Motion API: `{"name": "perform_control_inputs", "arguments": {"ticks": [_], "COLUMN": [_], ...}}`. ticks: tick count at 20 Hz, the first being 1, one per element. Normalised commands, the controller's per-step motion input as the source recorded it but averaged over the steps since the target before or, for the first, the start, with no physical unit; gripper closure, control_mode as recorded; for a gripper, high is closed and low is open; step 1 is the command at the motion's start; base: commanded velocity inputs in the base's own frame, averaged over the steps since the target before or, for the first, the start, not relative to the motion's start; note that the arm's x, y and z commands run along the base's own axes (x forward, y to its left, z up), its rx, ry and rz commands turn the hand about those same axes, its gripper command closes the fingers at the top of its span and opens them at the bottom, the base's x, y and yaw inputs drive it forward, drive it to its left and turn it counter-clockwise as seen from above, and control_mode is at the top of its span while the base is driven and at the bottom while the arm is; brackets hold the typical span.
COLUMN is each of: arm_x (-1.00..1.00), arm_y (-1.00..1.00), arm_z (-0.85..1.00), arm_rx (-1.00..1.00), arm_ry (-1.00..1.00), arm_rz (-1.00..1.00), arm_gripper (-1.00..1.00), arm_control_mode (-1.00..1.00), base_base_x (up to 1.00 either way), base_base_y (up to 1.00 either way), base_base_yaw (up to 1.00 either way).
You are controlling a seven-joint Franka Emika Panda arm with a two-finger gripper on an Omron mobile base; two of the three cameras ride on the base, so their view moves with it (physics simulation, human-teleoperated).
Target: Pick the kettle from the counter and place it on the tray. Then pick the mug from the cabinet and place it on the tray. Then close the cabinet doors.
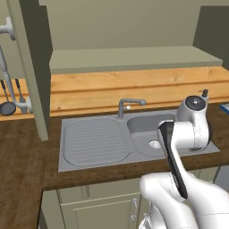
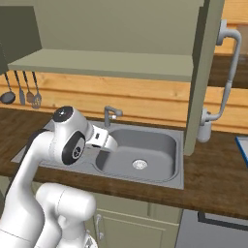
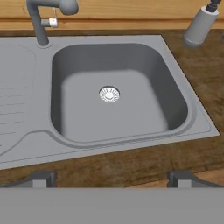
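Hanging utensils (image 2: 22, 89) line the wooden wall at left. Below me the dark wood counter (image 3: 131, 164) holds a grey steel sink (image 3: 26, 105), its basin bare down to the drain (image 3: 109, 94). My gripper (image 3: 111, 177) hovers over the front rim, jaws spread wide, nothing between them. A soap dispenser (image 3: 200, 26) stands right; the blue edge (image 2: 242, 150) beyond may be the tray.
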Motion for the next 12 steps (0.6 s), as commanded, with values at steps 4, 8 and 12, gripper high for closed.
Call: {"name": "perform_control_inputs", "arguments": {"ticks": [4,8,12], "arm_x": [0.0,0.0,0.0], "arm_y": [0.0,0.0,0.0], "arm_z": [0.0,0.0,0.0], "arm_rx": [0.0,0.0,0.0], "arm_ry": [0.0,0.0,0.0], "arm_rz": [0.0,0.0,0.0], "arm_gripper": [-1.0,-1.0,-1.0], "arm_control_mode": [1.0,1.0,1.0], "base_base_x": [0.0,0.0,-0.01], "base_base_y": [0.0,0.0,0.0], "base_base_yaw": [0.0,0.0,0.0]}}
